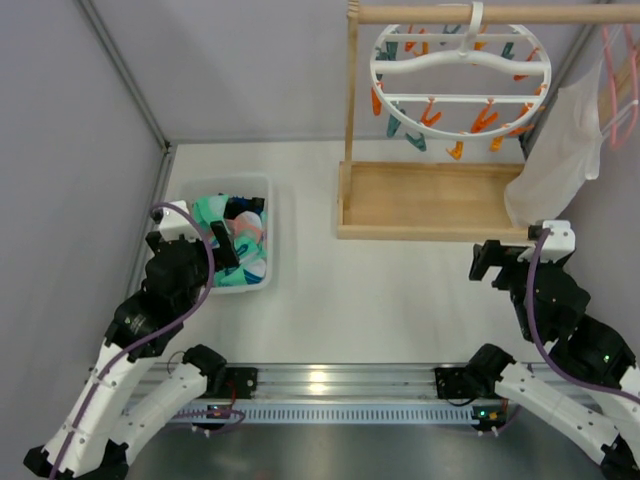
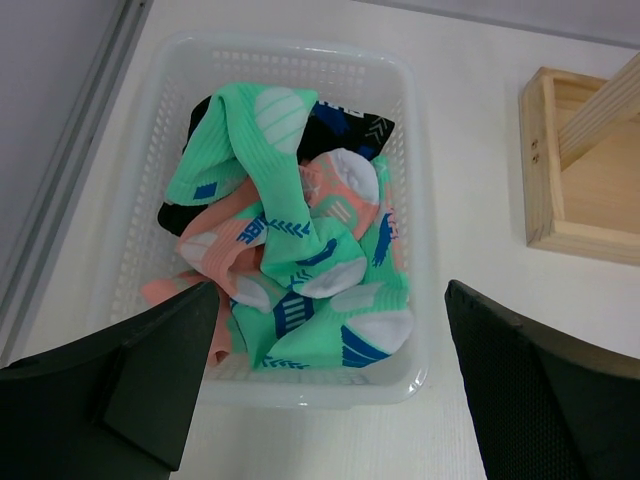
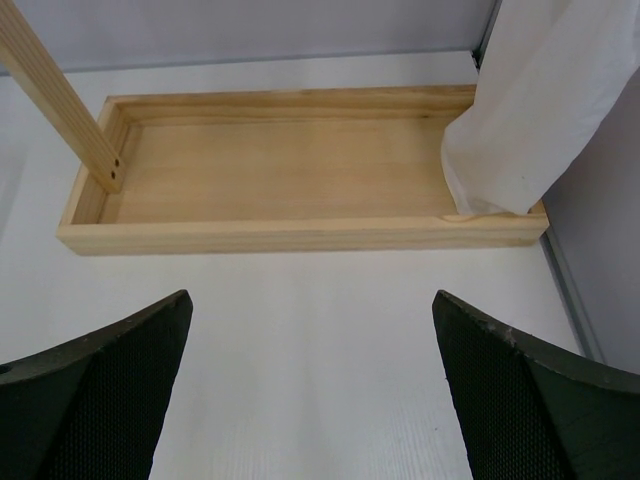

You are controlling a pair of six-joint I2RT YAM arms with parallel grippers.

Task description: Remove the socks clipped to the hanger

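The white round hanger (image 1: 460, 62) hangs from the wooden rod at the top, its orange and teal clips dangling with nothing in them. The socks (image 2: 295, 250), mint green, pink-salmon and one black, lie piled in a white mesh basket (image 2: 415, 250), which also shows in the top view (image 1: 268, 235) at the left. My left gripper (image 2: 330, 380) is open and empty, high above the basket's near edge. My right gripper (image 3: 310, 390) is open and empty over the bare table in front of the wooden tray (image 3: 300, 235).
A wooden stand with a tray base (image 1: 430, 200) and an upright post (image 1: 351, 90) carries the rod. A pink hanger (image 1: 620, 80) with a white garment (image 1: 560, 150) hangs at the right. Grey walls close in on both sides.
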